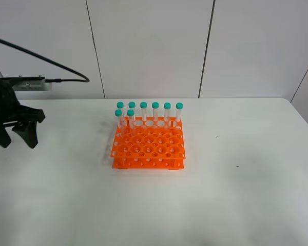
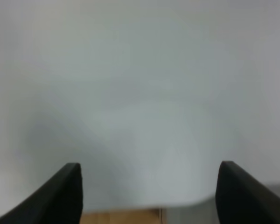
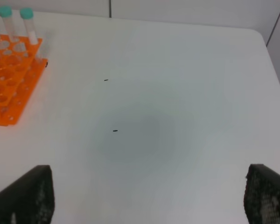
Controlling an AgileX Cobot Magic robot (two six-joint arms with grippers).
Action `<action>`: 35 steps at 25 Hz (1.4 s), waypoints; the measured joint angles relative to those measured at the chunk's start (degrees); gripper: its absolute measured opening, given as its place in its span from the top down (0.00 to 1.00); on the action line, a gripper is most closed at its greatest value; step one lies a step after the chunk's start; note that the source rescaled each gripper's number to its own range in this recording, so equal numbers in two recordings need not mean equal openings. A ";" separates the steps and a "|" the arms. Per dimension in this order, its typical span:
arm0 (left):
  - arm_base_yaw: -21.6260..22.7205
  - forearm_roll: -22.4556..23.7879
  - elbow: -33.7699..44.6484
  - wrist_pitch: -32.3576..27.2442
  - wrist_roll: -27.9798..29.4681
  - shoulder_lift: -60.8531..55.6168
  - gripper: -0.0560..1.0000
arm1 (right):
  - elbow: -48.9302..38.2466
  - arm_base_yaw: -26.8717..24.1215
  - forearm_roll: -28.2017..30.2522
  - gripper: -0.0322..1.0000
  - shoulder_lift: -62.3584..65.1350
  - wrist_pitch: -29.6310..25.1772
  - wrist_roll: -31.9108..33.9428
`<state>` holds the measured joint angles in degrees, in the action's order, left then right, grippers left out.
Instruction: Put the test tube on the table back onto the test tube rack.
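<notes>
The orange test tube rack (image 1: 149, 146) stands in the middle of the white table (image 1: 246, 195). Several clear tubes with teal caps (image 1: 143, 113) stand upright in its back rows; I cannot tell them apart. No tube lies on the table in any view. My left gripper (image 1: 16, 137) is open and empty at the far left, well away from the rack. The left wrist view shows its gripper (image 2: 151, 196) over blurred bare white surface. My right gripper (image 3: 147, 196) is open and empty over bare table right of the rack (image 3: 9, 88), with two capped tubes (image 3: 28, 23) in sight.
A grey box with a black cable (image 1: 31, 82) is part of my left arm. Two small dark specks (image 1: 216, 137) (image 1: 237, 166) mark the table right of the rack. A white panelled wall stands behind. A wood-coloured strip (image 2: 121, 217) shows under the left gripper.
</notes>
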<state>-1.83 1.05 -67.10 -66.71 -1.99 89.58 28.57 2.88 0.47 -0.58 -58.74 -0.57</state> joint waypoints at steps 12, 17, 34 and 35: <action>0.00 0.00 34.27 3.16 0.49 -40.37 0.00 | 0.00 0.00 0.00 0.11 0.00 0.00 0.00; 0.00 0.00 38.56 6.05 0.54 -57.25 0.00 | 0.00 0.00 0.00 0.11 0.00 0.00 0.00; 0.00 -0.10 38.84 6.37 1.01 -89.03 0.00 | 0.00 0.00 0.00 0.11 0.00 0.00 0.00; 0.00 -0.10 38.84 6.37 1.06 -89.63 0.00 | 0.00 0.00 0.00 0.11 0.00 0.00 0.00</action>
<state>-1.83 0.94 -28.26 -60.34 -0.93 -0.05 28.57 2.88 0.47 -0.58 -58.74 -0.57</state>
